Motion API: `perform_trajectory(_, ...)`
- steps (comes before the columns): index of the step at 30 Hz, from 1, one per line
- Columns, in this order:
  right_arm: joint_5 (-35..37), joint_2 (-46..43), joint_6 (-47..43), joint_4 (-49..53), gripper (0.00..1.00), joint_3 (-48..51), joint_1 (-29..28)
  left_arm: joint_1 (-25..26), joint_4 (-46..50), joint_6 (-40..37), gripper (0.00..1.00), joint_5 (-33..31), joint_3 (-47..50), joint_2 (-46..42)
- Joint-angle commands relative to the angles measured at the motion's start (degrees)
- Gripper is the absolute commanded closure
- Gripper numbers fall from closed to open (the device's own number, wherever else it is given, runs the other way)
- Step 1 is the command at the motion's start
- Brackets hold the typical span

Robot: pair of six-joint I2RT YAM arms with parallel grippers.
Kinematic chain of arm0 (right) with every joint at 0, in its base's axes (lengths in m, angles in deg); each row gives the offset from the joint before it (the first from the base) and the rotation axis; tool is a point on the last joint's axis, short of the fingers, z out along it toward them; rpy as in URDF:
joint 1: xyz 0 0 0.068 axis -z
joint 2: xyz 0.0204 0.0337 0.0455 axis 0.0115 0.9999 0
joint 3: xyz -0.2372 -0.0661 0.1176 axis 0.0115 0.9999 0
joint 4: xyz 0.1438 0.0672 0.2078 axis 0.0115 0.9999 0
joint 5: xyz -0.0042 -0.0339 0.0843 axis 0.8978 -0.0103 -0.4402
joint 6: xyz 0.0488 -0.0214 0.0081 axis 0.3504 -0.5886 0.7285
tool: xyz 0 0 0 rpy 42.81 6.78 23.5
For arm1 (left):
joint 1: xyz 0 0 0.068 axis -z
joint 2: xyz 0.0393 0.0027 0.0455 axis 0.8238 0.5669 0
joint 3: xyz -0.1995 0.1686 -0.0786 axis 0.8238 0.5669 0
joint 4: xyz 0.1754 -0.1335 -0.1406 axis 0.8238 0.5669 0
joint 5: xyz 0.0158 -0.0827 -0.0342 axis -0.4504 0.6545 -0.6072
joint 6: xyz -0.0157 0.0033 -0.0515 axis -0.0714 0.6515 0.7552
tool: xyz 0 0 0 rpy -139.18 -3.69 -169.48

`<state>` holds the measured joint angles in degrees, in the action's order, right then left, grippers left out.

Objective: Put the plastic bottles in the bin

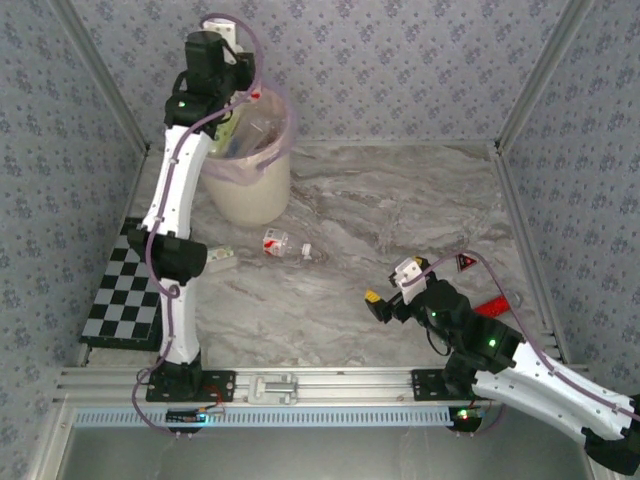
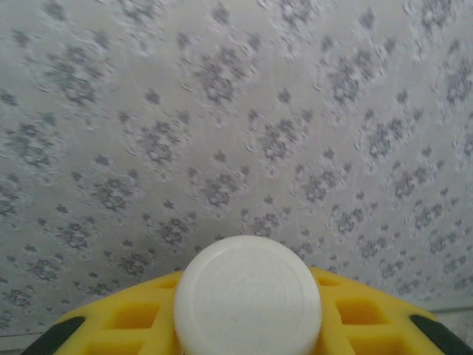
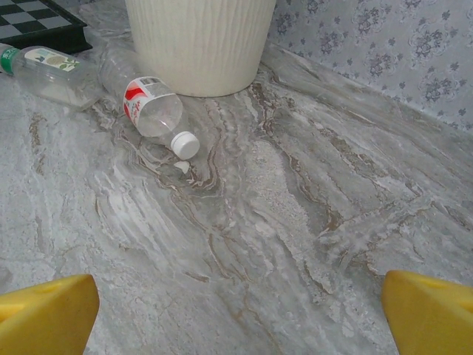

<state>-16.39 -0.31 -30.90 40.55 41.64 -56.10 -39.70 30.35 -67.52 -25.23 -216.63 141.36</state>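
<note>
Left hand gripping white-capped bottle, above bin, right hand gaping

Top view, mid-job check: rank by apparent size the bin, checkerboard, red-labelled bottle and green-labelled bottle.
1. bin and checkerboard: they look about alike, so not ranked against each other.
2. red-labelled bottle.
3. green-labelled bottle: partly hidden, so its place is unsure.

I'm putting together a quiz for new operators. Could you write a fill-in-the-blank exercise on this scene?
1. The left gripper is shut on a bottle whose cap is ____.
2. The right gripper has its jaws ____.
3. The red-white-labelled bottle lies on the table on its ____.
Missing words: white; open; side.
</note>
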Motion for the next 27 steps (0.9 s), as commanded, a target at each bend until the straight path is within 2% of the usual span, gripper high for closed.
perform_trajectory(1, 1.28, -0.22, 0.82, 1.13, 0.00, -0.83, -0.35, -0.66, 14.99, -2.14, 1.00, -1.71, 0.58, 4.07)
perform_trajectory(7, 1.19, 0.30, 0.84, 1.26, 0.00, -0.66, -0.30, -0.13, 22.07, -1.69, 1.00, -0.93, 2.77, 4.90)
perform_trajectory(14, 0.36, 4.69, -0.37, -1.05, 0.00, -1.51, -0.04, -0.02, 31.01, -4.04, 1.00, 6.47, 3.68, 2.45)
perform_trajectory(19, -0.87, 9.56, -1.99, -3.31, 0.00, -2.32, 0.57, -0.11, 35.98, -6.25, 1.00, 5.46, 1.65, -1.49)
perform_trajectory(23, -2.42, 14.04, -3.11, -5.65, 0.00, -3.35, 1.30, -0.51, 30.09, -5.21, 1.00, 5.26, 3.79, -7.71)
perform_trajectory(27, -3.44, 17.39, -3.55, -8.39, 0.00, -3.99, 1.62, -0.82, 17.58, -2.85, 1.00, 6.50, 8.70, -14.64)
